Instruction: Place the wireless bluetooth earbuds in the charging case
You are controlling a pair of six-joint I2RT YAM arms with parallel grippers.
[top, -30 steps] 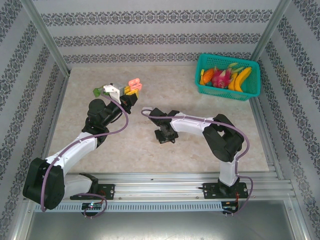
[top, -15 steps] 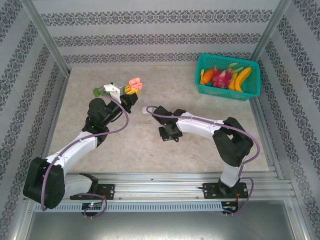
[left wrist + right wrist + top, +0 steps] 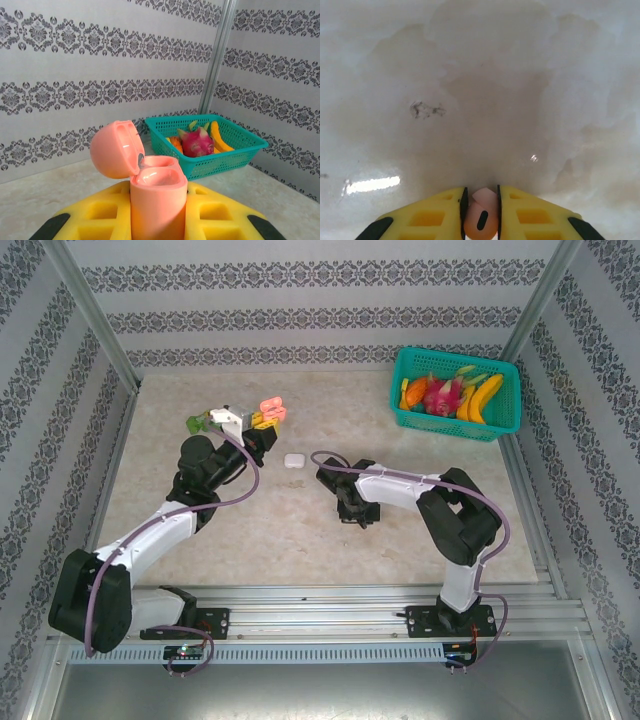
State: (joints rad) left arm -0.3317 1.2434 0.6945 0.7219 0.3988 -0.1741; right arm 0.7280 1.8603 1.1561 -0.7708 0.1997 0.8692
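Right hand [image 3: 356, 510]: withdrew rightward, clenched on pink earbud [image 3: 481, 221]; uncovered white case [image 3: 293, 460] on bench [image 3: 300, 540], beyond-left of it. Left hand [image 3: 258, 423]: grasped open pink charging case [image 3: 157, 200], raised. Setting earbud down on bench judged next.

Bright even light, faint soft shadows, glare streak on the tabletop [image 3: 485, 90], wrist-view foregrounds slightly blurred

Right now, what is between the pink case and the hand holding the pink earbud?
From the top camera, a small white case lies between the pink case and the right gripper pinching the pink earbud.
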